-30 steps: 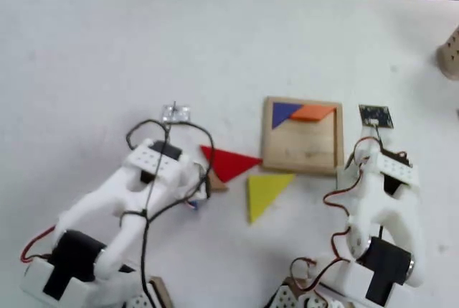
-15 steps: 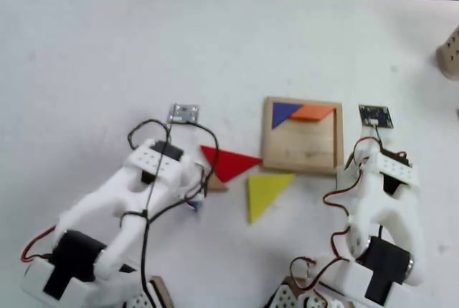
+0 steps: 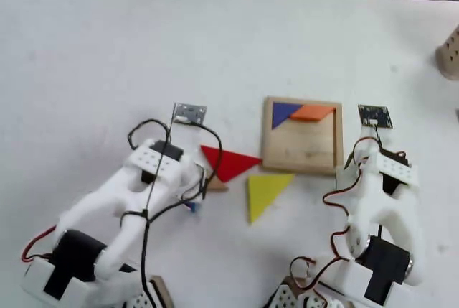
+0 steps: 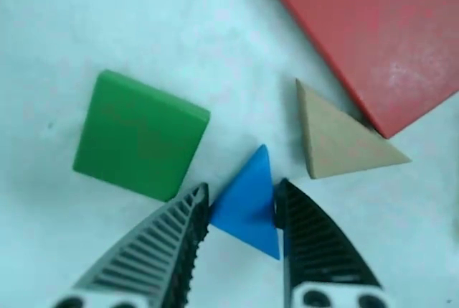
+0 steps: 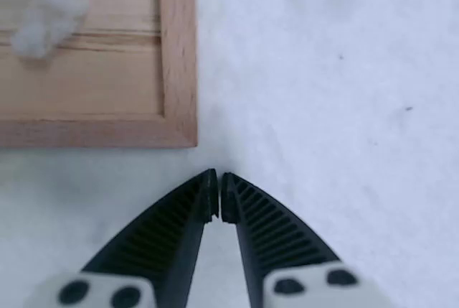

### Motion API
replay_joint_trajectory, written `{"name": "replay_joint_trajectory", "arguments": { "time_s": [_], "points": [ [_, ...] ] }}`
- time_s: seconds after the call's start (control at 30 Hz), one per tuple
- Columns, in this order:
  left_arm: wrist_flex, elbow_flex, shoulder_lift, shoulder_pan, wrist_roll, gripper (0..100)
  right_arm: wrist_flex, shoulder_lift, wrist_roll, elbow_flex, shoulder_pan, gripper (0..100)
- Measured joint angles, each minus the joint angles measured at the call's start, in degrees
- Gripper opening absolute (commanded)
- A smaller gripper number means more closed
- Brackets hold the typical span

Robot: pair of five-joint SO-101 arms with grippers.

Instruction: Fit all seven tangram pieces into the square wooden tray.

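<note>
Gripping the small blue triangle (image 4: 247,209), the left end effector (image 4: 240,192) presses jaws against both its sides.

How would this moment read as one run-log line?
left gripper: shut on small blue triangle | right gripper: shut, beside tray | tray holds orange piece, dark blue piece

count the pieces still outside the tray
5: red triangle and yellow triangle beside the tray, tan triangle beside the red one, green square, and blue triangle between the left jaws. None look hidden.
</note>
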Motion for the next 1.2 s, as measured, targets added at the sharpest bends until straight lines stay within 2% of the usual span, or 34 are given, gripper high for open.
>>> {"name": "replay_joint_trajectory", "arguments": {
  "time_s": [0.17,0.33,0.8,0.97,1.13,1.2],
  "points": [
    [0.0,0.0,-0.79,-0.09,-5.1,14,0.0,0.0,0.0,0.0,0.0,1.7],
    [0.0,0.44,-6.95,-1.58,-9.93,15,0.0,0.0,0.0,0.0,0.0,1.7],
    [-2.46,5.27,-18.02,-2.37,-10.46,15,0.0,0.0,0.0,0.0,0.0,1.7],
    [-2.46,3.43,-18.9,2.29,-10.46,15,0.0,0.0,0.0,0.0,0.0,1.7],
    [-2.46,-6.59,-14.07,7.12,-10.2,15,0.0,0.0,0.0,0.0,1.14,1.7],
    [-2.46,-12.22,-9.14,8.97,-7.91,15,0.0,0.0,0.0,0.0,2.02,1.7]
  ]
}}
